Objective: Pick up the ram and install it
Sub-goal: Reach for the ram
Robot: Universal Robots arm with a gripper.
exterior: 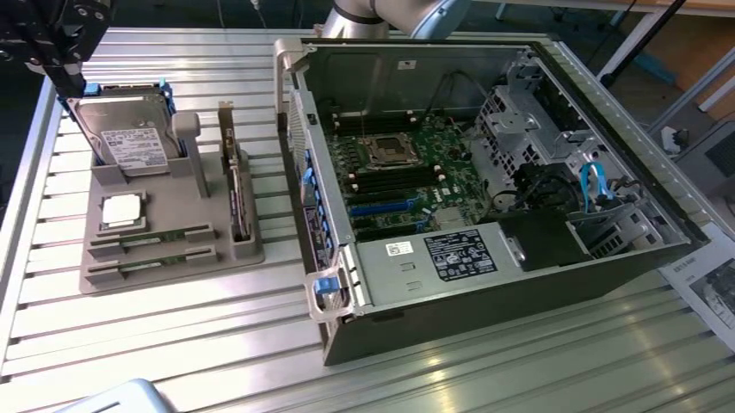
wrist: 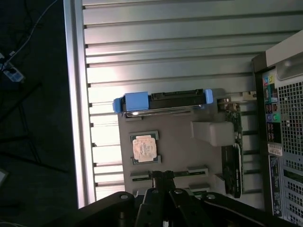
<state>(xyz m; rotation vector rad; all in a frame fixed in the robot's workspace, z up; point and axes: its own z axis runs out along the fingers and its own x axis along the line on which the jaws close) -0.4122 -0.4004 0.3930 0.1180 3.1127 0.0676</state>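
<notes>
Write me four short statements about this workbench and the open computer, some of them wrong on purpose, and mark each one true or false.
1. The computer case lies open with its motherboard showing. True.
2. The gripper has a ram stick clamped in it. False: it is shut with nothing in it, and the two ram sticks sit in their slots in the gray holder.
3. The processor chip lies flat in the holder. True.
4. The hard drive is mounted inside the case. False: it stands upright in the holder, to the exterior view's left of the case.
</notes>
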